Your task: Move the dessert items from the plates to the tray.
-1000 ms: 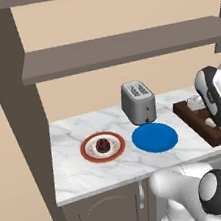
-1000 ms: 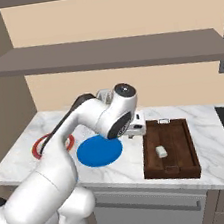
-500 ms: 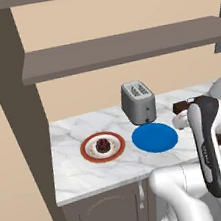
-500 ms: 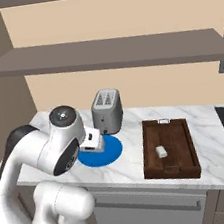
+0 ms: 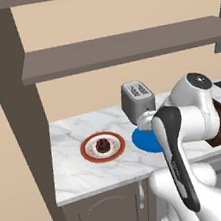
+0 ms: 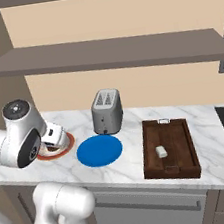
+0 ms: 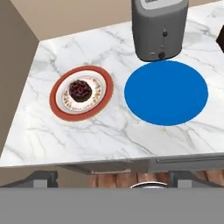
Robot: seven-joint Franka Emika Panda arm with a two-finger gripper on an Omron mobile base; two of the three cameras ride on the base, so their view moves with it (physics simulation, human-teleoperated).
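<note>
Brown cupcake (image 7: 80, 89) on red-rimmed plate (image 7: 59, 108)

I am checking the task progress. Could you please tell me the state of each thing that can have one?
blue plate: bare
red-rimmed plate: holds the dark cupcake, upright
tray: holds the cream cube
toaster: slots look empty
gripper: open, holding nothing, short of the red-rimmed plate

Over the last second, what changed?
The arm swung from over the tray leftward past the blue plate toward the red-rimmed plate; the gripper is open and empty. Unmoved: cream cube in the tray, cupcake on its plate, toaster.
</note>
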